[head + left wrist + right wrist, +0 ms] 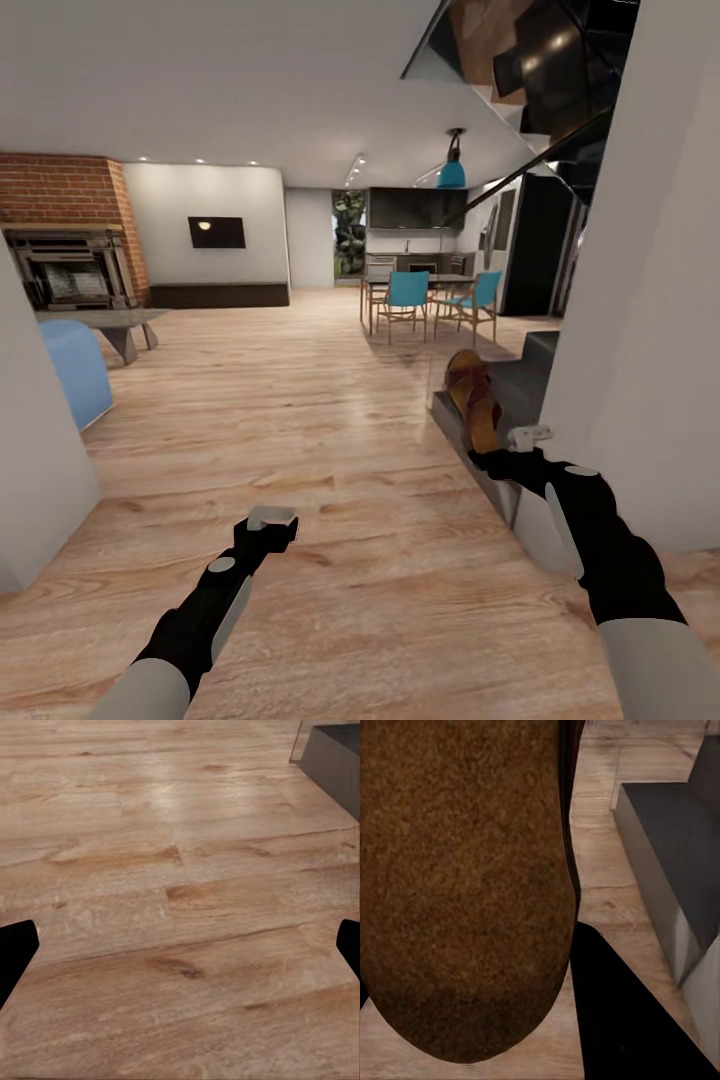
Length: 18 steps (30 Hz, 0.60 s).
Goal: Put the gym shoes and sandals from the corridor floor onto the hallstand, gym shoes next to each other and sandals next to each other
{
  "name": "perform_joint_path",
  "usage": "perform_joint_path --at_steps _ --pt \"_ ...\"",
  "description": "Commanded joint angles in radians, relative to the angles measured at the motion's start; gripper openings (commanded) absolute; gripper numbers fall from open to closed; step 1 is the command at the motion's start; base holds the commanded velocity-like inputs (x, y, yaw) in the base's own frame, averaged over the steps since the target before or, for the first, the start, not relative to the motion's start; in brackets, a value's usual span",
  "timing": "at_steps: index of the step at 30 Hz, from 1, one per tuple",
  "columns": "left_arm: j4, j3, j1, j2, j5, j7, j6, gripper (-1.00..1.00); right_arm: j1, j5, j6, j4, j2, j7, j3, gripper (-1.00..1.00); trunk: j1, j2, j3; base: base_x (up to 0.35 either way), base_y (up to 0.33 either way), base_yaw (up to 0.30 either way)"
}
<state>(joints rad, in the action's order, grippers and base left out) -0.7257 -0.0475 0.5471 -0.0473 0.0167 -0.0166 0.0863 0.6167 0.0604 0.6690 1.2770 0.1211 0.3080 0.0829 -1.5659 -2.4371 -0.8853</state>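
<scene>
Fingers (615,1020) of the right gripper (500,462) are clamped on one sandal (474,398), lifted off the corridor floor (330,420) and hanging out ahead of the arm, its reddish-brown straps facing up and its toe pointing away toward the dining area. From the right wrist, the sandal's tan cork sole (465,885) sits right against the camera, with one black finger showing beside it.

Over on the other side, the left gripper (268,522) hangs low above bare wood planks, its two black fingertips (15,949) spread wide apart with nothing between them.

Just beyond the held sandal is a dark grey low step or platform (520,385), next to a white wall (650,300). Farther down the room stand teal chairs (408,295) around a dining table, a brick fireplace (70,240), a blue seat (75,365), and a teal pendant lamp (452,172).
</scene>
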Motion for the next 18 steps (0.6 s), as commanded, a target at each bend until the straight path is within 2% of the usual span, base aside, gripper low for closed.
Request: perform_joint_path --at_steps 1,18 --pt "-0.001 0.000 0.000 0.000 0.002 -0.002 0.006 1.00 0.000 0.002 0.006 0.002 0.000 0.005 0.001 -1.00 0.000 0.000 -0.001 0.097 -0.045 0.289" --pt "-0.001 0.000 0.000 0.000 0.002 -0.002 0.006 1.00 0.000 0.002 0.006 0.002 0.000 0.004 0.001 -1.00 0.000 0.000 -0.001 0.010 -0.004 0.289"
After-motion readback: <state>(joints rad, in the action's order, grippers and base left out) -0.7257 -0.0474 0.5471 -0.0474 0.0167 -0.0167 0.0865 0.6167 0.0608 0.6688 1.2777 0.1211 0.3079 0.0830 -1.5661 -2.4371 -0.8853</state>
